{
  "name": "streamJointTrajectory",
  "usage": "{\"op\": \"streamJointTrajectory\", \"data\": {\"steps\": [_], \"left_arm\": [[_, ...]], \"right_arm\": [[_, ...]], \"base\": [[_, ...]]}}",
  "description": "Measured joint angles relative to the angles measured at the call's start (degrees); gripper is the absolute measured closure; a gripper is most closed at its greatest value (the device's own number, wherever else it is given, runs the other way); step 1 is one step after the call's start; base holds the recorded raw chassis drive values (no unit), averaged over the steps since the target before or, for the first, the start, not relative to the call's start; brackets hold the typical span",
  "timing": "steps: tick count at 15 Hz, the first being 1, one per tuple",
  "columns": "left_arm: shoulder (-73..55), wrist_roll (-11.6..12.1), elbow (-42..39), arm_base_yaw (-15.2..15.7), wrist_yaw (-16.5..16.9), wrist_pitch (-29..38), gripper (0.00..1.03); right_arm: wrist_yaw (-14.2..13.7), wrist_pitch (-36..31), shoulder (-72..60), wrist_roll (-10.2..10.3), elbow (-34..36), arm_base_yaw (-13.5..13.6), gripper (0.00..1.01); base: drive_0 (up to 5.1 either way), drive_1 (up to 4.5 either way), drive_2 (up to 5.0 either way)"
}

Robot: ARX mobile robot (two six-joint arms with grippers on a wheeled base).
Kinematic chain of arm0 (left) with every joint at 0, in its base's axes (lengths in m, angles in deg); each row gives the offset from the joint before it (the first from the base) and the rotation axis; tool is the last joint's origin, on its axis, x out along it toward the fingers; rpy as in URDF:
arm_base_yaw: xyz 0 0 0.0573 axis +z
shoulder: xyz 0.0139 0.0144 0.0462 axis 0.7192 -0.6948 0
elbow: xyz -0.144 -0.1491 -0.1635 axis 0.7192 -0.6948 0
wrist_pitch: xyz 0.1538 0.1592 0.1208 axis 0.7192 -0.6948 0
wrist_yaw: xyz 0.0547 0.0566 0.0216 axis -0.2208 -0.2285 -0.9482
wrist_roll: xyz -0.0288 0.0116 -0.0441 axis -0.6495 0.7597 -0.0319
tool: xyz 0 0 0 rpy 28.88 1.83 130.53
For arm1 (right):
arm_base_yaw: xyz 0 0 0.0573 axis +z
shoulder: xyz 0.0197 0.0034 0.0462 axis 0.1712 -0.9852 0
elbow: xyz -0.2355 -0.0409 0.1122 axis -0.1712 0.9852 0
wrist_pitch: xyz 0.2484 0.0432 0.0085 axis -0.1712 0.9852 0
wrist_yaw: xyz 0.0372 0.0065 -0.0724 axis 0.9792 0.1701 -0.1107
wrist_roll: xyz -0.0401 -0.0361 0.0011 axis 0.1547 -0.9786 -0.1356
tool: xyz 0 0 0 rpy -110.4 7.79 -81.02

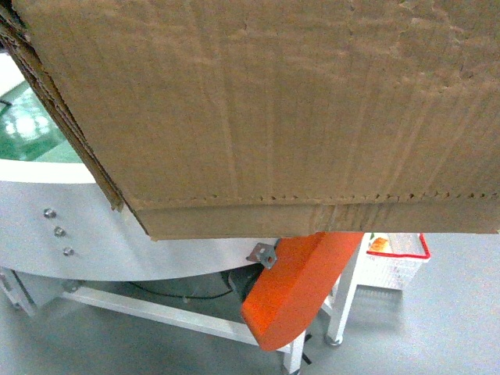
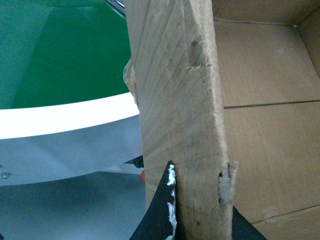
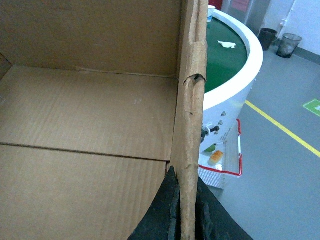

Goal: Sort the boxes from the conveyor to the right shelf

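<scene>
A large brown cardboard box (image 1: 266, 109) fills most of the head view, lifted off the conveyor (image 1: 78, 226), whose green belt (image 1: 23, 129) shows at the left. The perforated line runs near the box's lower edge. My left gripper (image 2: 200, 215) is shut on the box's left wall, one black finger (image 2: 162, 212) outside and one inside. My right gripper (image 3: 187, 212) is shut on the thin right wall of the box (image 3: 90, 125), a finger on each side. Neither gripper shows in the head view. The right shelf is out of view.
The conveyor's orange housing (image 1: 301, 285) hangs below the box. A white basket with a red rim (image 1: 398, 262) sits on the floor to the right. Two bins (image 3: 289, 44) and a yellow floor line (image 3: 280, 127) lie beyond. A white scrap (image 3: 226, 44) rests on the belt.
</scene>
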Motion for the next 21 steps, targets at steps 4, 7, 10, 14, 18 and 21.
{"op": "streamJointTrajectory", "data": {"steps": [4, 7, 10, 14, 18, 21], "left_arm": [[-0.02, 0.00, 0.00, 0.00, 0.00, 0.00, 0.99], [-0.02, 0.00, 0.00, 0.00, 0.00, 0.02, 0.99], [-0.02, 0.00, 0.00, 0.00, 0.00, 0.00, 0.99], [-0.02, 0.00, 0.00, 0.00, 0.00, 0.00, 0.99], [-0.02, 0.00, 0.00, 0.00, 0.00, 0.00, 0.99], [-0.02, 0.00, 0.00, 0.00, 0.00, 0.02, 0.99]], "right_arm": [[0.00, -0.02, 0.00, 0.00, 0.00, 0.00, 0.97], [0.00, -0.02, 0.00, 0.00, 0.00, 0.00, 0.97], [0.00, -0.02, 0.00, 0.02, 0.00, 0.00, 0.97], [0.00, -0.02, 0.00, 0.00, 0.00, 0.00, 0.97], [-0.02, -0.02, 0.00, 0.00, 0.00, 0.02, 0.97], [0.00, -0.02, 0.00, 0.00, 0.00, 0.00, 0.97]], "base": [[-1.8, -1.77, -1.8], [-1.5, -1.47, -1.5], [-1.8, -1.75, -1.8], [-1.8, -1.78, -1.8], [-1.7, -1.66, -1.7], [-1.6, -1.61, -1.6]]}}
